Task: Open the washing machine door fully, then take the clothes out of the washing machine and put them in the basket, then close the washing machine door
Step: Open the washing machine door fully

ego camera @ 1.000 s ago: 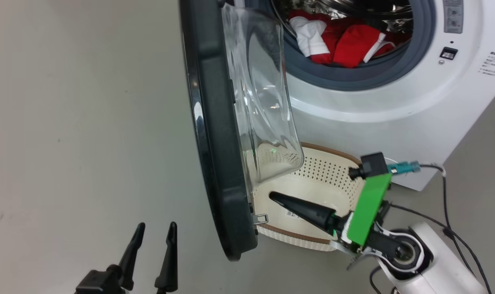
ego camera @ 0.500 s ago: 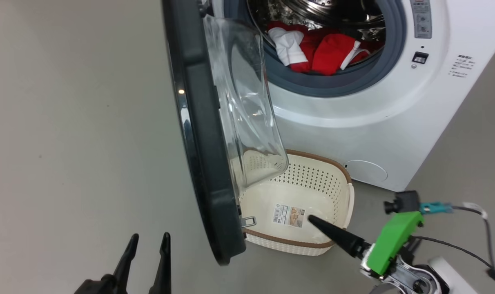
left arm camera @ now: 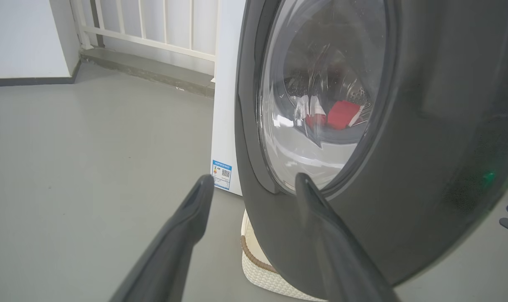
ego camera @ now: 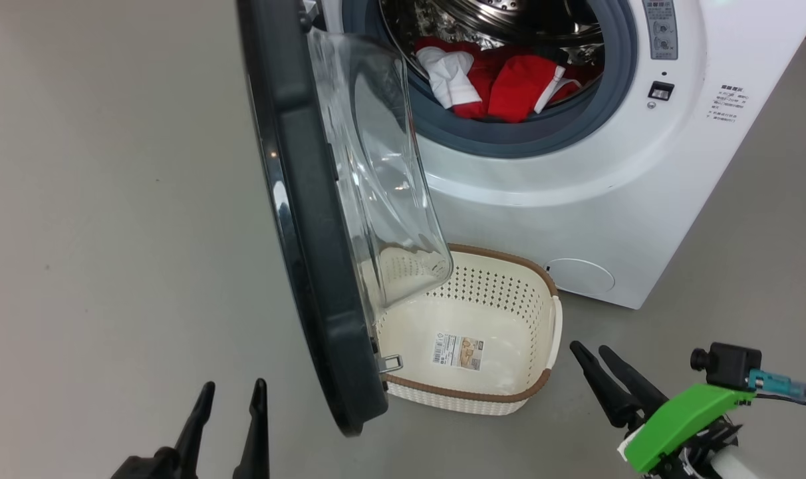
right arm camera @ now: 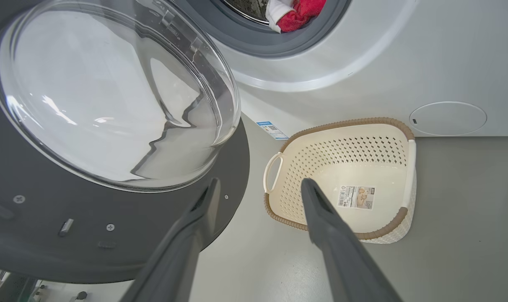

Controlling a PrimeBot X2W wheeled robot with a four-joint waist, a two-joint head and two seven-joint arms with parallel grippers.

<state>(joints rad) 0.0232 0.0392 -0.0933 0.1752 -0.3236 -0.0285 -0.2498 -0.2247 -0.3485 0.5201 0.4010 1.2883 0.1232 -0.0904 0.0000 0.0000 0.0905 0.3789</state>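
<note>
Red-and-white clothes (ego camera: 503,80) lie inside the washing machine (ego camera: 576,219), head view. washing machine door (ego camera: 303,233) is swung out, basket (ego camera: 496,289) on the floor (ego camera: 110,199) beneath it. Left gripper (ego camera: 235,386) and right gripper (ego camera: 589,347) sit low, jaws spread wide, gripping nothing. Left wrist: door rim close ahead, clothes visible through its window (left arm camera: 317,105). Right wrist: basket ahead on floor, label (right arm camera: 356,197) on its bottom.

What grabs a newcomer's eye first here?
The washing machine door stands open, its black rim edge-on down the middle of the head view. Red and white clothes sit in the drum at top. The cream basket sits empty on the floor before the washing machine.
</note>
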